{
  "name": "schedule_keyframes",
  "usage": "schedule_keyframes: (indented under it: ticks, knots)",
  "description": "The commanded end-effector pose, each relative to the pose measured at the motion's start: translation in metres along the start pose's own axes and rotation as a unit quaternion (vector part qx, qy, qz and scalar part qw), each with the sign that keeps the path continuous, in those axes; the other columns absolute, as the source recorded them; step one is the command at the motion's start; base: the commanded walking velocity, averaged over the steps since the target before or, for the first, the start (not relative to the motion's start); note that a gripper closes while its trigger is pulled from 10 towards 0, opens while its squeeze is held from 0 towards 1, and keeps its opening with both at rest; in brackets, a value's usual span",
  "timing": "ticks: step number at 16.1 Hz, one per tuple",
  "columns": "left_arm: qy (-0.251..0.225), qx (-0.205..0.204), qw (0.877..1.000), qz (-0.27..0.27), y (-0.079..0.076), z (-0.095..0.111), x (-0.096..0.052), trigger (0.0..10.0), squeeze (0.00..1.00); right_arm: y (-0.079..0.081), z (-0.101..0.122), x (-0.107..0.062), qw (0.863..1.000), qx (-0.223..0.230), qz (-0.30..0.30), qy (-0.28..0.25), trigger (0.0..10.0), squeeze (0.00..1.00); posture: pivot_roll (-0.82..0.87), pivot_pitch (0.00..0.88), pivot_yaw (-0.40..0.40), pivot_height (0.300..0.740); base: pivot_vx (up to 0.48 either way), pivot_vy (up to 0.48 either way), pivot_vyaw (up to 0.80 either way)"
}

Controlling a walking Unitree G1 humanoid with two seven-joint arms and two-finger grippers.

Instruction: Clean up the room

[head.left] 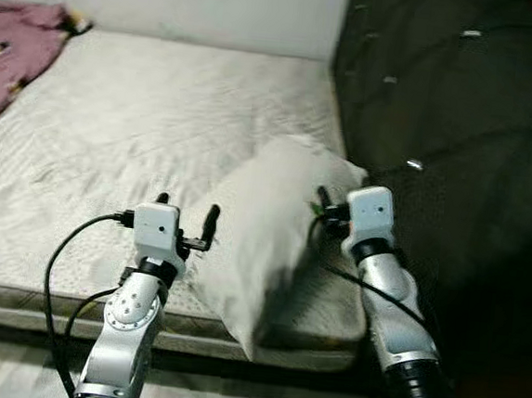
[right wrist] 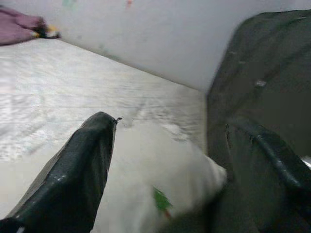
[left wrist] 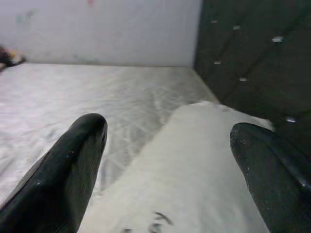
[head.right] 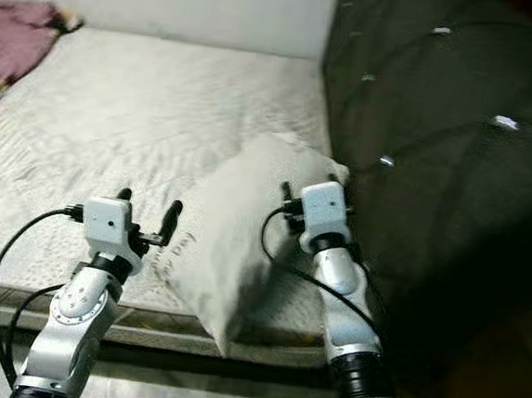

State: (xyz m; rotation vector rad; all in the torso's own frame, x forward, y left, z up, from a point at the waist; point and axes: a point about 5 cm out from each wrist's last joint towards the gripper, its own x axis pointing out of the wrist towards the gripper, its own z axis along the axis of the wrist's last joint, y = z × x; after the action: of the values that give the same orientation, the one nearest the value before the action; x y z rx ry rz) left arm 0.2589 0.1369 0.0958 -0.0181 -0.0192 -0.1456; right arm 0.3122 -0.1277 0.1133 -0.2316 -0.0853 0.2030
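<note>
A white pillow (head.left: 263, 227) lies tilted on the bare mattress (head.left: 144, 105), near its front right corner and beside the dark headboard. My left gripper (head.left: 187, 209) is open just left of the pillow, its fingers (left wrist: 77, 155) spread with the pillow (left wrist: 194, 170) ahead between them. On the pillow's right side my right gripper (head.left: 333, 203) is also open, close to the cloth. In the right wrist view the pillow (right wrist: 155, 179) carries a small green mark and nothing is held.
A dark tufted headboard (head.left: 460, 114) rises along the right side of the bed. A pink garment (head.left: 9, 51) lies at the mattress's far left corner. A pale wall (head.left: 172, 0) backs the bed. The mattress front edge (head.left: 70, 308) is just below my arms.
</note>
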Motion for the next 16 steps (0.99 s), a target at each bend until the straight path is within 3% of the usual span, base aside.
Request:
schedule_keyframes:
  ticks: [1,9,16]
  knots:
    - [0.005,0.001,1.000,0.001,0.0003,-0.0003,0.0002,10.0,0.00,-0.0036,-0.0021,-0.0014,1.000,-0.003,-0.004,0.003,10.0,0.00,-0.07,0.000,0.002,0.740,0.000,0.000,0.00]
    - [0.009,-0.005,1.000,0.004,0.0008,-0.0015,-0.0012,10.0,0.00,-0.0033,-0.0033,-0.0018,1.000,-0.003,-0.004,0.006,10.0,0.00,-0.07,0.000,0.001,0.740,0.000,0.000,0.00]
    - [0.016,-0.015,1.000,0.006,0.0009,-0.0031,-0.0007,10.0,0.00,-0.0043,-0.0037,-0.0014,1.000,-0.005,-0.004,0.007,10.0,0.00,-0.07,0.000,0.000,0.740,0.000,0.474,0.00]
